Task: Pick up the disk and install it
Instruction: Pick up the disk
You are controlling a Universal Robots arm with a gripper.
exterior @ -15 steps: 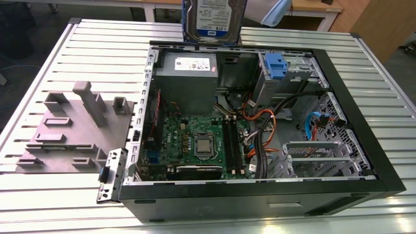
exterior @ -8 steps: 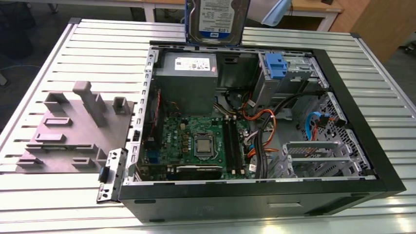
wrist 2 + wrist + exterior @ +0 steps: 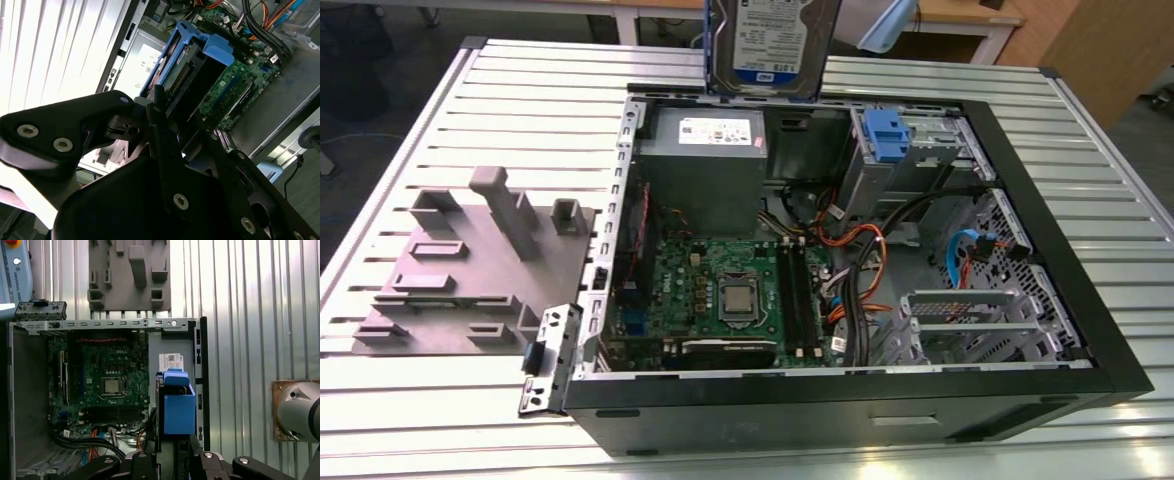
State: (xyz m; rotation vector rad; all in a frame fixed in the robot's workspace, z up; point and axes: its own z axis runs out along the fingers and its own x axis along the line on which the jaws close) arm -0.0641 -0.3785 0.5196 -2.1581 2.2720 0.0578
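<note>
While it is held up in the air, the disk [image 3: 771, 40] is gripped on both sides by the gripper [image 3: 172, 459].

Gripper: it is closed on the disk. In the first wrist view one black finger [image 3: 142, 462] is pressed on each side of the disk [image 3: 179, 410].

Disk: in the exterior view it is stood upright, with its white-and-blue label turned to the camera. It is seen above the far edge of the computer case [image 3: 854, 392], right over the grey metal box [image 3: 704, 165]. It is not touching the case.

Blue rails: in the second wrist view the blue plastic is seen clipped around the disk [image 3: 192, 65].

Computer case: it is laid on its side on the table [image 3: 440, 440], and its side cover is off, so the inside can be seen.

Green board [image 3: 720, 290]: it is laid flat inside the case, just beside the grey metal box.

Blue clip [image 3: 887, 135]: it is seen with no drive in it, in the far corner of the case at the exterior view's right.

Wires [image 3: 854, 245]: orange and black ones are run between the green board and the metal racks.

Grey block [image 3: 467, 265]: it is set on the table beside the case, at the exterior view's left.
</note>
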